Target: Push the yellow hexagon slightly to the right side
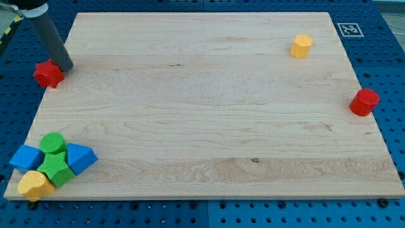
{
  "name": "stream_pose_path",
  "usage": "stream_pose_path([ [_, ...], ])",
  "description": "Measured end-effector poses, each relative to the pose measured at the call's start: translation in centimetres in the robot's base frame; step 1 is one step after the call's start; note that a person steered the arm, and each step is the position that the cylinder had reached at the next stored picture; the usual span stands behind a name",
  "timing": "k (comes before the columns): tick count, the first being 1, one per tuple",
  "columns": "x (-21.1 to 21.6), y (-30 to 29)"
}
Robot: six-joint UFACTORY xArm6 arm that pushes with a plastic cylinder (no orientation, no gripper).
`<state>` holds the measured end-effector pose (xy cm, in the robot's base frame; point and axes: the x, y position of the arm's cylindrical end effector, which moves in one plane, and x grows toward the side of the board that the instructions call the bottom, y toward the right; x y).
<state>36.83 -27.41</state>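
I am looking down at a pale wooden board (pixel 202 114) with fine grain lines running across it and a small dark knot low and right of centre. It lies on a blue pegboard table (pixel 389 57) dotted with holes, and a black-and-white marker tag (pixel 347 28) sits just off the board's upper right corner. At the far upper left of the frame a strip of yellow-and-black striping shows.

The yellow hexagon (pixel 302 45) stands alone in the upper right of the frame, well apart from everything else. A red cylinder (pixel 364 102) rests at the board's right edge, partly over the blue table.

My rod comes down from the upper left corner, and my tip (pixel 62 65) sits at the board's left edge, just beside a red star block (pixel 49 74), far across the board from the hexagon. This arm carries no claw, so there is nothing to be apart or together.

In the lower left corner a cluster huddles together: a green cylinder (pixel 53 143), a green star-like block (pixel 56 168), a blue block (pixel 26 157) to their left, a blue triangular block (pixel 80 157) to their right, and a yellow block (pixel 34 185) at the bottom.
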Motion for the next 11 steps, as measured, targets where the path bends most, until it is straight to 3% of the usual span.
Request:
stream_pose_path([
  [4, -1.5, 17.8],
  [7, -7.5, 26.8],
  [11, -4.3, 41.3],
])
